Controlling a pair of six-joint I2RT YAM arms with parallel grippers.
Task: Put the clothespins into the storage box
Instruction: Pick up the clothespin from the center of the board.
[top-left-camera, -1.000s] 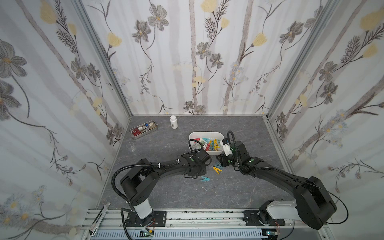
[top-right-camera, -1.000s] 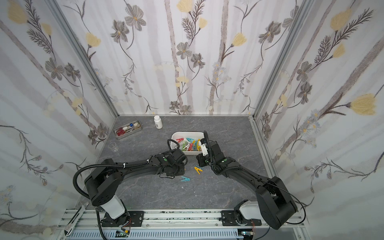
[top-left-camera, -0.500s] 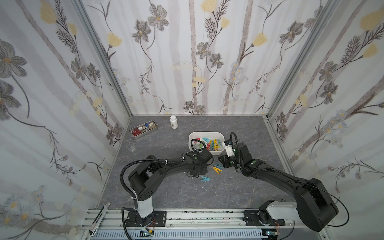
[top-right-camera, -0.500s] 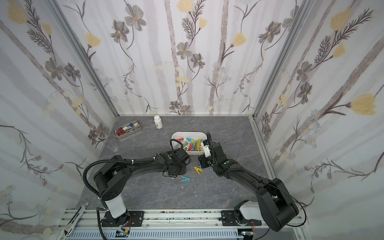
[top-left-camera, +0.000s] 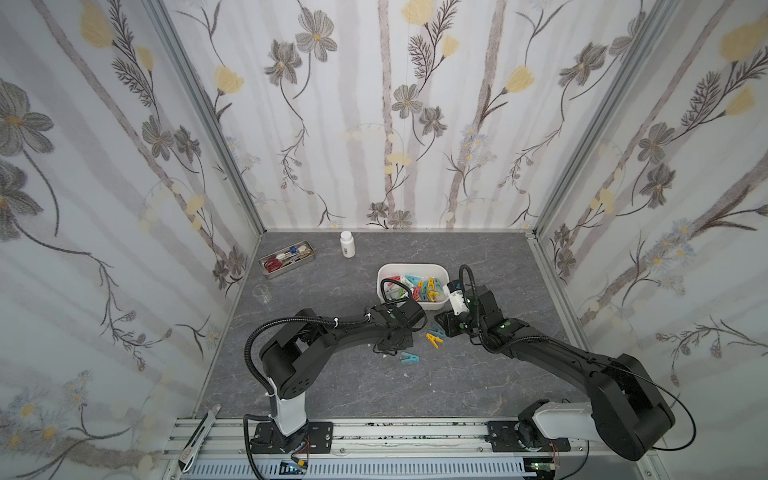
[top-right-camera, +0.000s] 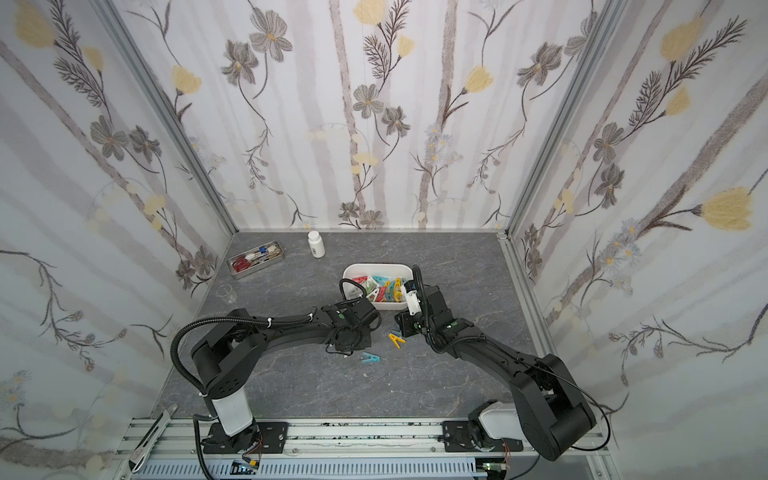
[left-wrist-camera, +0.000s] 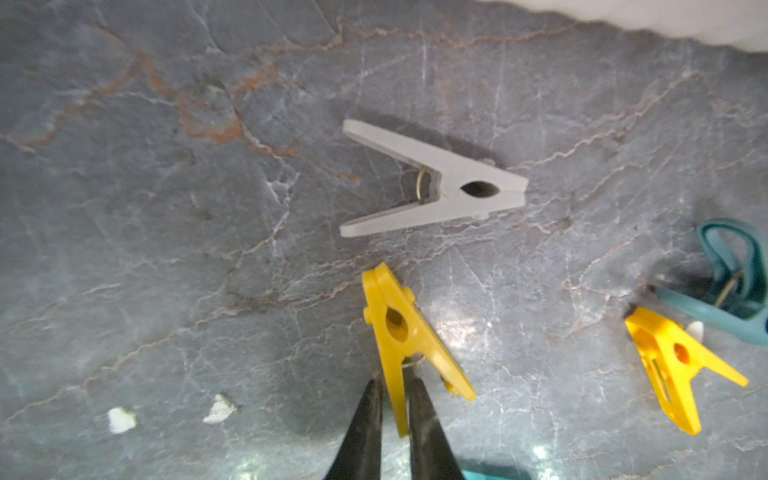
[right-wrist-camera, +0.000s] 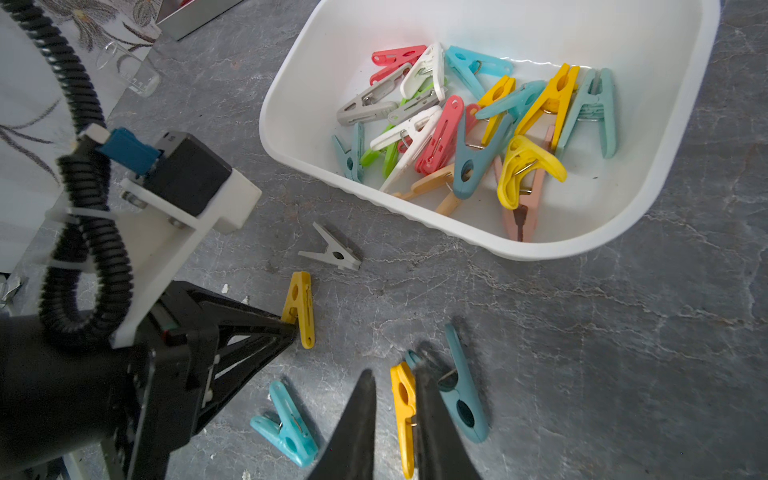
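The white storage box (top-left-camera: 411, 266) (right-wrist-camera: 540, 249) holds several coloured clothespins. Loose on the table in front of it lie a grey clothespin (left-wrist-camera: 453, 183) (right-wrist-camera: 332, 253), two yellow ones, a dark teal one (right-wrist-camera: 465, 399) and a light teal one (top-left-camera: 409, 357) (right-wrist-camera: 286, 424). My left gripper (left-wrist-camera: 394, 386) (right-wrist-camera: 291, 328) is shut on one leg of a yellow clothespin (left-wrist-camera: 399, 328) (right-wrist-camera: 300, 307) at table level. My right gripper (right-wrist-camera: 394, 370) (top-left-camera: 444, 326) hovers over the other yellow clothespin (right-wrist-camera: 403, 395) (top-left-camera: 435, 340). Its jaws are narrowly open and hold nothing.
A metal tray (top-left-camera: 286, 259) with scissors and pens sits at the back left. A white bottle (top-left-camera: 347, 244) stands by the back wall and a small clear cup (top-left-camera: 262, 293) by the left wall. White crumbs (left-wrist-camera: 121, 419) lie near the left gripper.
My left gripper's jaws have closed onto the yellow clothespin's leg, and the left arm's elbow has shifted right. The right gripper has barely moved.
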